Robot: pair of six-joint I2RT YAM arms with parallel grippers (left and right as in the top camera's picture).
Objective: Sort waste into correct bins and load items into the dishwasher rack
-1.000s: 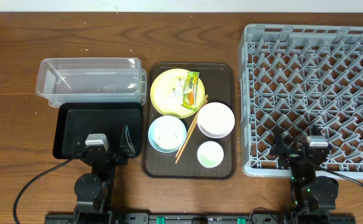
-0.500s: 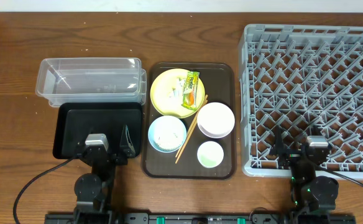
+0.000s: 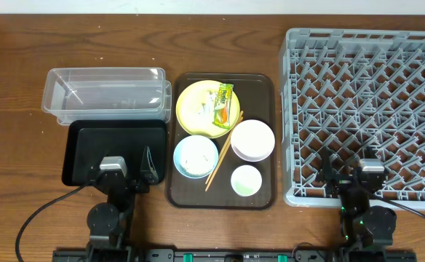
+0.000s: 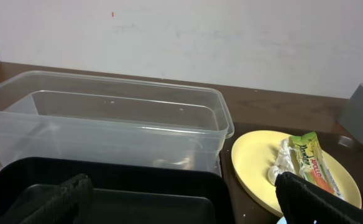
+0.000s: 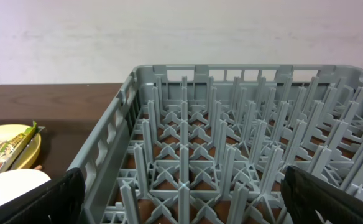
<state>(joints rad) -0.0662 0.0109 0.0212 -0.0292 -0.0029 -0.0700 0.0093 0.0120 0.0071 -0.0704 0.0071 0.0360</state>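
A yellow plate (image 3: 207, 108) on the dark brown serving tray (image 3: 263, 84) carries the printed snack wrapper (image 3: 224, 103) and a crumpled white tissue. The plate (image 4: 262, 171) and wrapper (image 4: 311, 163) also show in the left wrist view. In front lie a light blue bowl (image 3: 195, 156), a white bowl (image 3: 252, 140), a pale green cup (image 3: 246, 180) and wooden chopsticks (image 3: 222, 158). The clear tub (image 3: 105, 92) and black tray (image 3: 114, 149) are at the left. The grey rack (image 3: 365, 109) is at the right. My left gripper (image 3: 121, 172) is open and empty over the black tray. My right gripper (image 3: 352, 173) is open and empty over the rack's near edge.
The wooden table (image 3: 23, 160) runs around everything. A white wall (image 4: 181, 37) stands behind the table. The rack's upright pegs (image 5: 231, 149) stand close in front of my right gripper.
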